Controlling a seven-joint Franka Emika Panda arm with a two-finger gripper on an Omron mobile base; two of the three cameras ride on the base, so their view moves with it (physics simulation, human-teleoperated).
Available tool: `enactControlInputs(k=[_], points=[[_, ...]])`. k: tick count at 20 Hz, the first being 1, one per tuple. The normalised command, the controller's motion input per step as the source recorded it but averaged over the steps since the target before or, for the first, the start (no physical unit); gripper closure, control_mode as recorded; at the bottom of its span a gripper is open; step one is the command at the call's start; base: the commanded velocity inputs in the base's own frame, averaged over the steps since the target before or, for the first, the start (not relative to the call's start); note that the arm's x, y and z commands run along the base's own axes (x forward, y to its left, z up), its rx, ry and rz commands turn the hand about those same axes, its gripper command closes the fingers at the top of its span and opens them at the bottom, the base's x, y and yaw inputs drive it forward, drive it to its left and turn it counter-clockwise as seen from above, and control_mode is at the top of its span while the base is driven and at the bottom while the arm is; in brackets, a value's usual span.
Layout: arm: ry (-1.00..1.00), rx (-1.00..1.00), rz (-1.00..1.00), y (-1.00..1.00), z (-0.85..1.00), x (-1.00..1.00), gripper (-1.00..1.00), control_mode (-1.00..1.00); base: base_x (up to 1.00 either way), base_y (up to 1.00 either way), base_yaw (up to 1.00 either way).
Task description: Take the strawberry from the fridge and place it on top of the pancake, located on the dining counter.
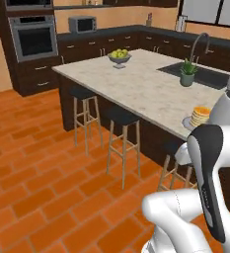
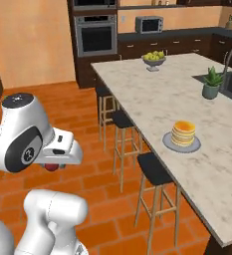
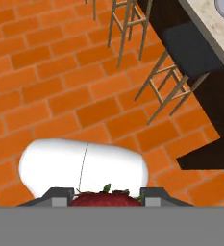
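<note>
A stack of golden pancake (image 2: 183, 132) sits on a grey plate (image 2: 168, 144) near the front edge of the beige marble dining counter (image 2: 152, 94); the pancake (image 1: 201, 115) also appears at the right of the left base view. My gripper (image 2: 52, 166) hangs over the brick floor, well left of the counter, shut on the small red strawberry (image 2: 51, 167). In the hand view the strawberry (image 3: 106, 198) sits between the two fingertips (image 3: 60, 197), with a stool and the counter's edge (image 3: 205, 21) beyond. The fridge is out of view.
Dark-seated wooden stools (image 2: 155, 172) line the counter's near side. A bowl of green fruit (image 2: 154, 60), a potted plant (image 2: 211, 83) and a black sink with faucet (image 1: 200, 71) are on the counter. Oven (image 2: 95, 35) and wall cabinets stand behind.
</note>
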Motion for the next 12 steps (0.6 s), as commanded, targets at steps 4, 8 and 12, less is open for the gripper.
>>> enactControlInputs(k=[4,8,12], points=[[0.00,0.00,0.00,0.00,0.00,0.00,1.00,1.00,0.79,0.04,-0.74],[0.00,0.00,0.00,0.00,0.00,0.00,1.00,1.00,0.81,0.13,-0.75],[0.00,0.00,0.00,0.00,0.00,0.00,1.00,1.00,0.67,0.13,-0.79]])
